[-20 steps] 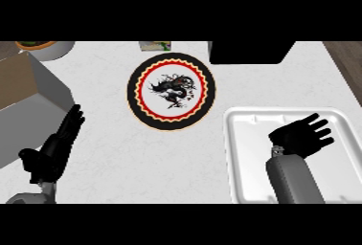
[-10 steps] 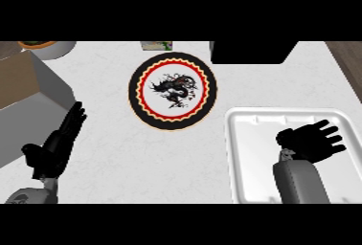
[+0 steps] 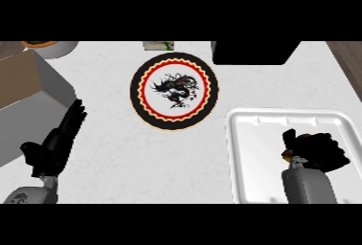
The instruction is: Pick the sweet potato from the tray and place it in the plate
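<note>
Over the tray (image 3: pixel 244 143), lower right, the right hand (image 3: pixel 320 152) is now bunched up, fingers curled down and in. A second ago they were spread flat above the tray floor, and half a second ago still spread and straight. A small brown-orange bit shows at the hand's left edge, under the thumb: likely the potato (image 3: pixel 288 154), mostly hidden by the hand. It looks as if the fingers wrap round it, inside the tray, toward its middle. The hand has dropped slightly lower in view than before, and the grey forearm comes up from the bottom edge as earlier.

The tray is white with a raised rim, on the counter's (image 3: pixel 106 62) right side; same spot as before.

The plate (image 3: pixel 143 103) sits left of the tray and further up, just beside the tray's top-left corner without touching it. It has a black rim, a red ring and a dark dragon figure in the centre, with nothing on it. Unchanged.

The left hand (image 3: pixel 60 141) is at the left edge, fingers straight and pointing up, resting and holding nothing. Barely different from the earlier frames.

A dark box (image 3: pixel 254 51) stands at the counter's top, right of the plate. A round orange-topped thing (image 3: pixel 42 45) sits at top left, cut by the edge. A small green item (image 3: pixel 158 45) lies above the plate, too small to tell what it is.
</note>
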Robot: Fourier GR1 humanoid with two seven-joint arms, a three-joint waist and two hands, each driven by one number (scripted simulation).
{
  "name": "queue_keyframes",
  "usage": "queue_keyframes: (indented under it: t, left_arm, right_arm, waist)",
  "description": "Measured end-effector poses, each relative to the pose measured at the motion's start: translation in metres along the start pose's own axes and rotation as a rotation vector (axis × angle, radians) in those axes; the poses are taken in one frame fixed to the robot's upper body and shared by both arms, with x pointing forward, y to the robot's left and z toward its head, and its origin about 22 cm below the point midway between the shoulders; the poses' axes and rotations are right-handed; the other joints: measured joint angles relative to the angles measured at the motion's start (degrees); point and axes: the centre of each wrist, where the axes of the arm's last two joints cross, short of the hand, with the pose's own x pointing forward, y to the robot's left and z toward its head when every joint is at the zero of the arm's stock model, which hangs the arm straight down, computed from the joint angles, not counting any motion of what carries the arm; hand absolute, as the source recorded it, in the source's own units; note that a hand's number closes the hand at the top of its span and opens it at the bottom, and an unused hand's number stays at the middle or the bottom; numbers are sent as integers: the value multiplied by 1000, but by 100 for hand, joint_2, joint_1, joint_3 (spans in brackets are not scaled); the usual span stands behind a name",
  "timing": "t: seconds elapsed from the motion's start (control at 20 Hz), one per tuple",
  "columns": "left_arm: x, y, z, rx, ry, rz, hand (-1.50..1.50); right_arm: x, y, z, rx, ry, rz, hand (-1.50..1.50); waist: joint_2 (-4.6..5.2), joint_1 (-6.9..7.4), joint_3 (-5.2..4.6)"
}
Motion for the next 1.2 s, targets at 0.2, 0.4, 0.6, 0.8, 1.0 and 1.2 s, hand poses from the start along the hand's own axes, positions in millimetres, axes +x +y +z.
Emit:
queue_keyframes:
  t: [0.2, 0.4, 0.6, 0.8, 1.0, 1.2]
  left_arm:
    - [-4, -3, 3, -3, -3, -2, 0]
    - [-8, -1, 6, -3, -5, 3, 0]
    - [-10, -1, 9, -1, 0, 3, 0]
    - [-7, -3, 6, -6, 0, 5, 0]
    - [-6, -1, 5, -6, 2, 2, 0]
    - [-13, -1, 9, 5, 11, -1, 0]
  right_arm:
    - [-2, 0, -5, 31, -13, 10, 150]
    - [-6, 0, -7, 29, -35, 17, 150]
    - [-5, 0, -3, -6, -92, 40, 150]
    - [-1, -8, 3, 60, -401, -19, 150]
    - [3, -18, 14, 122, -784, -112, 150]
    - [-9, -40, 0, 138, -1041, -215, 150]
  waist:
    - [-5, 8, -13]
    - [7, 8, -8]
    - [16, 7, -5]
    - [17, 7, 12]
    - [20, 9, 41]
    - [21, -58, 41]
